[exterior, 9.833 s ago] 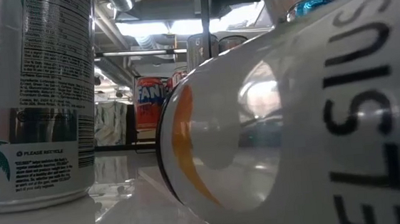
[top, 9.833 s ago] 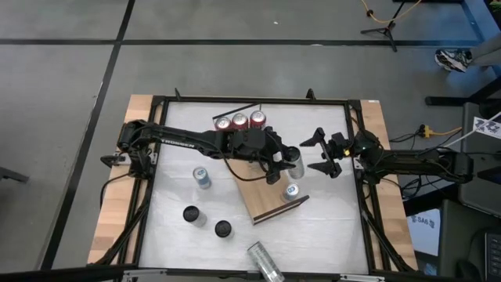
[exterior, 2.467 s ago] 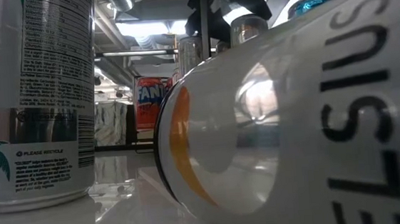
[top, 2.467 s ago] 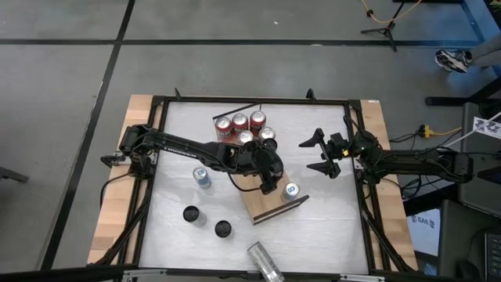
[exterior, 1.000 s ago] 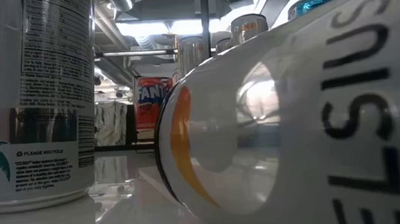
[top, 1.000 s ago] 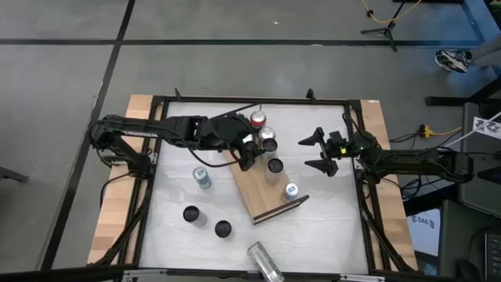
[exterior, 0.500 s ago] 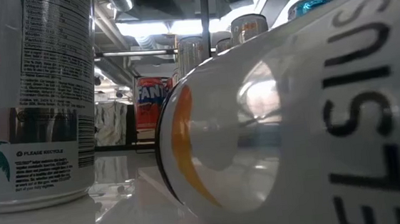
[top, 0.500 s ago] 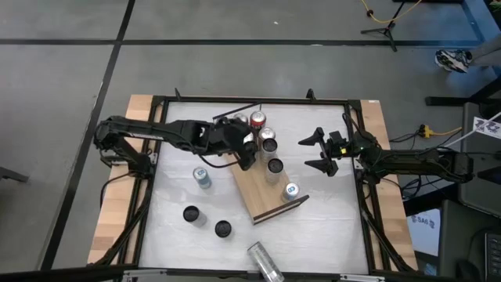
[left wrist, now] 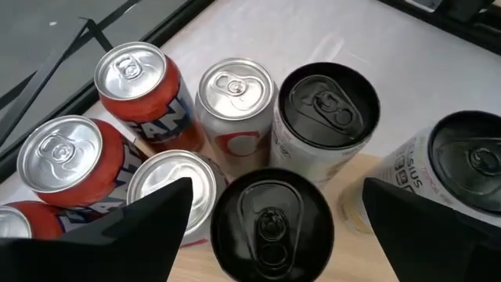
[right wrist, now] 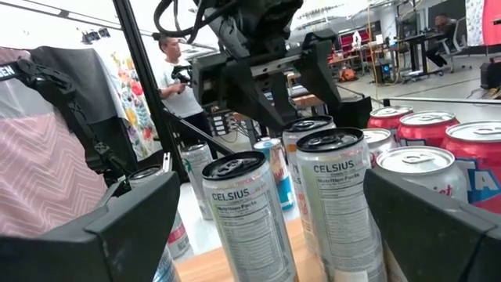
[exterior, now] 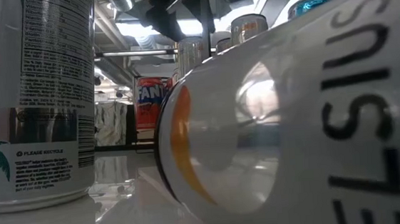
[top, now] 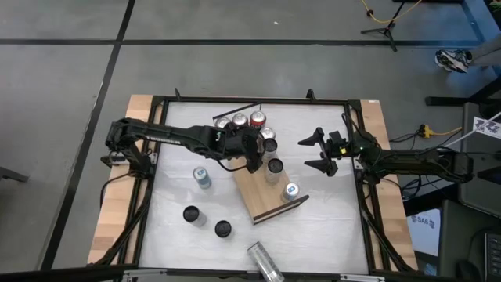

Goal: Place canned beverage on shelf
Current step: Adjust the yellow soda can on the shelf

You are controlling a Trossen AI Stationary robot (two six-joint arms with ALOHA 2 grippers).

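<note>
The shelf (top: pixel 262 200), a light wooden board, lies slantwise at mid-table with several upright cans on it, among them two black-topped ones (top: pixel 274 166) (top: pixel 270 145) and a blue-topped one (top: pixel 290 189). Red cans (top: pixel 239 120) stand at its far end. My left gripper (top: pixel 252 159) hangs open above this cluster. In the left wrist view its fingers stand on either side of a black-topped can (left wrist: pixel 270 227) without touching it. My right gripper (top: pixel 321 153) waits open near the table's right edge.
Loose cans stand on the white tabletop at the near left (top: pixel 202 178) (top: pixel 190 214) (top: pixel 224 229). One Celsius can lies on its side at the near edge (top: pixel 264 262) and fills the low view (exterior: pixel 293 119). A person shows in the room beyond (right wrist: pixel 168 70).
My left gripper has sunk toward the cans at the shelf's far end and tipped further downward, now open. In the low view it now reaches in from the top. The can it held now stands on the shelf.
</note>
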